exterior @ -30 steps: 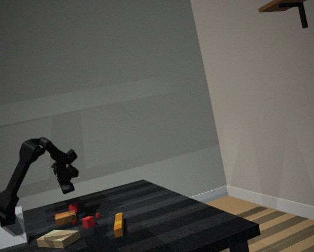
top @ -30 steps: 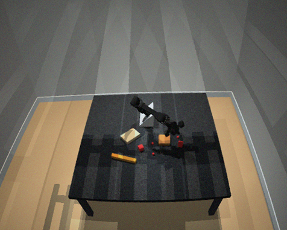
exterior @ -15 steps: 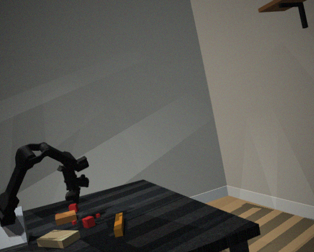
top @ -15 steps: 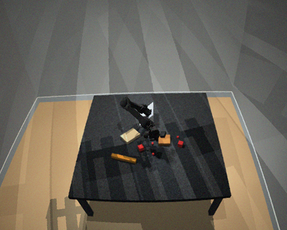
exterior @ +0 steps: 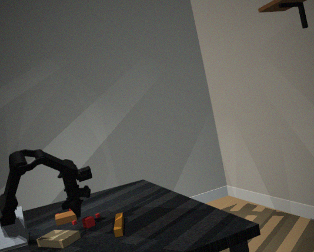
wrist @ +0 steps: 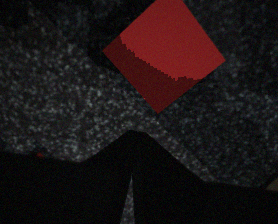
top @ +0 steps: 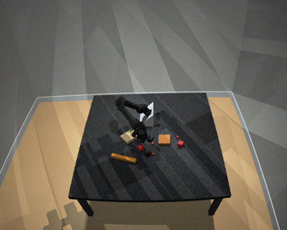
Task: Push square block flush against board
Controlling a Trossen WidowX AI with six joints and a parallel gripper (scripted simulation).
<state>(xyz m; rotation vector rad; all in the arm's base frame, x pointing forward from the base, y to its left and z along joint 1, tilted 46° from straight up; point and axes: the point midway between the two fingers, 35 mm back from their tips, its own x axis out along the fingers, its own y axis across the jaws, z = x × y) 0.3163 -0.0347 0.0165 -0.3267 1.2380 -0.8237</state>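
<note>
The orange square block [top: 164, 139] [exterior: 65, 218] lies flat on the dark table [top: 181, 175] [exterior: 176, 218]. The long orange board [top: 123, 158] [exterior: 119, 224] lies apart from it, to the front left in the top view. My gripper [top: 147, 138] [exterior: 77, 212] [wrist: 132, 137] is shut on nothing and hangs low over the table, just left of the block in the top view. A red cube [top: 140, 147] [exterior: 88, 222] [wrist: 165, 55] sits close in front of the fingertips. I cannot tell whether the fingers touch the block.
A flat tan square plate [top: 128, 137] [exterior: 59, 238] lies beside the arm. A second red cube [top: 180, 143] sits right of the block. Small red bits [top: 178, 136] [exterior: 97, 215] are scattered around.
</note>
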